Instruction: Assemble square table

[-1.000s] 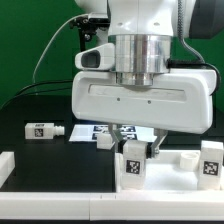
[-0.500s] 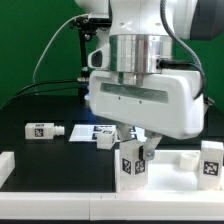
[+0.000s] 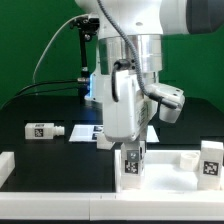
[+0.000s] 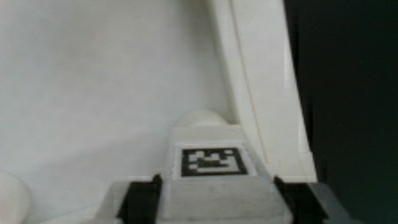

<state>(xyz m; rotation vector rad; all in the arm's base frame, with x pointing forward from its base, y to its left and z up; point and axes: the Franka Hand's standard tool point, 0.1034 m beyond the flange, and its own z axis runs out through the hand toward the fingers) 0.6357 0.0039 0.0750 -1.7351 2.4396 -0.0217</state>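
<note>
At the lower left edge of the exterior view, a plain white bar (image 3: 7,163) was seen. Just above it, a lying leg (image 3: 44,130) was laid on its side on the black table (image 3: 40,155). To its right, the marker board (image 3: 82,131) was partly covered by the arm. At lower centre, the gripper (image 3: 132,150) was pointed downward and clamped on the held leg (image 3: 131,170), which was kept upright with its tag turned to the camera. This leg was placed over the white table top (image 3: 170,172), which lay across the bottom centre and right; whether the two touched could not be told. At the lower right edge, a standing leg (image 3: 210,160) was set upright. In the wrist view, the held leg was seen between the fingers (image 4: 150,190), over the top's flat face and beside its raised rim.
</note>
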